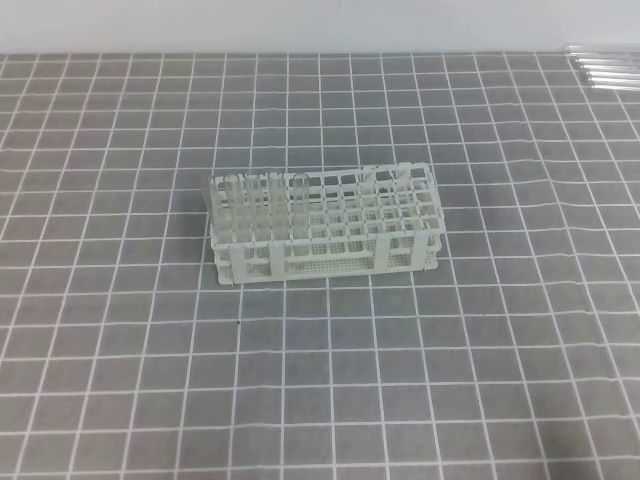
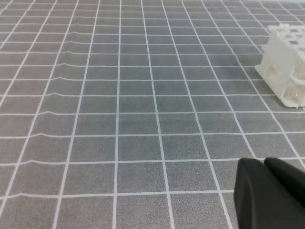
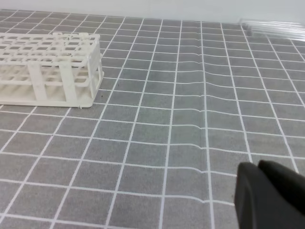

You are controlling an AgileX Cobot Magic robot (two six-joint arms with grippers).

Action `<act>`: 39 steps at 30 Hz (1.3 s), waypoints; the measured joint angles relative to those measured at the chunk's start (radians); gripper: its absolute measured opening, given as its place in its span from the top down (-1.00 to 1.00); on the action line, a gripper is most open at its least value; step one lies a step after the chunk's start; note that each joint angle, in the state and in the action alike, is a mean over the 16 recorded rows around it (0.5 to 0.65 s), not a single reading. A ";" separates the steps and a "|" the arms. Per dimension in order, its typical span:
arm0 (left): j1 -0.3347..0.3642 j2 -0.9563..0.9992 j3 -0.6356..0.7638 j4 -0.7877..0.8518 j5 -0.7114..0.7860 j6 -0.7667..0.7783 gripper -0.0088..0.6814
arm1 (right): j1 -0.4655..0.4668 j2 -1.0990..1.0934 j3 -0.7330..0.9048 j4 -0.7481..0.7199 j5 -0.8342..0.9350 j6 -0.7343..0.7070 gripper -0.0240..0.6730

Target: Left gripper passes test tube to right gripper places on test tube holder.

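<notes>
The white test tube holder (image 1: 330,262) stands mid-table, and several clear tubes (image 1: 262,195) stand upright in its left holes. More clear test tubes (image 1: 607,66) lie side by side at the far right back edge, also seen in the right wrist view (image 3: 279,27). Only a dark bit of the right arm shows in the high view, at the bottom right edge. The left gripper (image 2: 263,163) shows only as black fingertips at the bottom right of its wrist view, pressed together with nothing between them, well short of the holder (image 2: 279,67). The right gripper (image 3: 258,165) looks the same, shut and empty, right of the holder (image 3: 69,86).
A grey cloth with a white grid (image 1: 150,380) covers the table and is slightly rippled in both wrist views. A pale wall runs along the back edge (image 1: 300,25).
</notes>
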 joint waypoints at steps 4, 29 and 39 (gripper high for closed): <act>0.000 0.000 0.000 0.000 -0.001 -0.001 0.98 | 0.000 0.000 0.000 0.000 0.000 0.000 0.97; 0.000 0.007 -0.001 0.000 0.002 -0.001 0.98 | 0.000 0.001 0.000 0.000 0.000 0.000 0.97; 0.000 0.007 -0.002 0.000 0.003 0.000 0.98 | 0.000 0.001 0.000 0.000 0.000 0.000 0.97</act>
